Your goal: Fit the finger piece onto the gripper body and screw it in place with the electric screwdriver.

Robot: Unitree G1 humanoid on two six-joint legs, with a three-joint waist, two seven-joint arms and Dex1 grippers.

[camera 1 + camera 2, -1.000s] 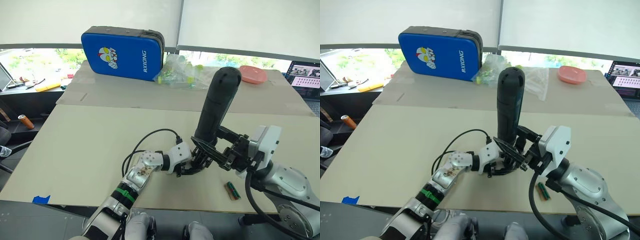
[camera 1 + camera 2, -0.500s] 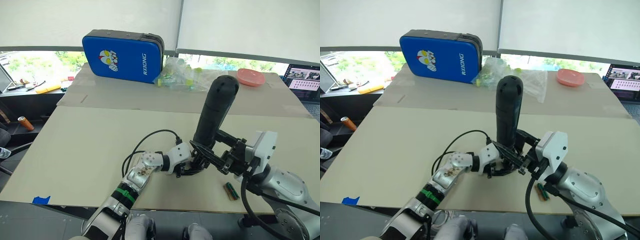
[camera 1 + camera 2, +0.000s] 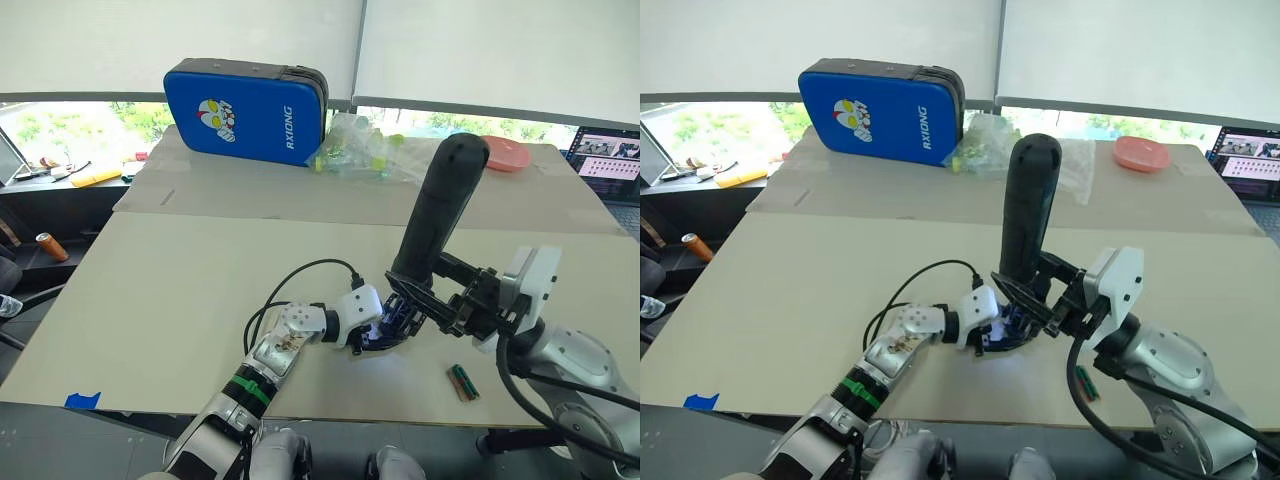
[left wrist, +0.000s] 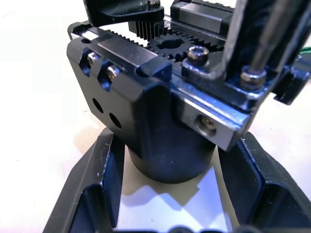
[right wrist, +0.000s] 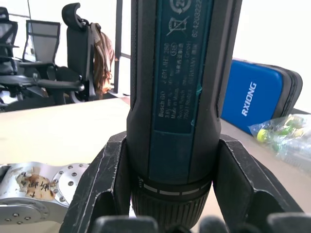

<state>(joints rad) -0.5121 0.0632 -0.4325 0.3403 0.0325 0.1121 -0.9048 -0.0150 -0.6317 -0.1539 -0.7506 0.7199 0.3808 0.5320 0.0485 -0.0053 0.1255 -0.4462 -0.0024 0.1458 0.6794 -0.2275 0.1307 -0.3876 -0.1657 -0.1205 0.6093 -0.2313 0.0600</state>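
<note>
Black and compact, the round-based metal gripper body sits on the beige bench, clamped at its cylindrical base between the left gripper's fingers. Above it, the right gripper grips the thick matte-black electric screwdriver, its bit lifting off a screw atop the bracket. Any tilt or sideways drift could twist the body loose.
</note>
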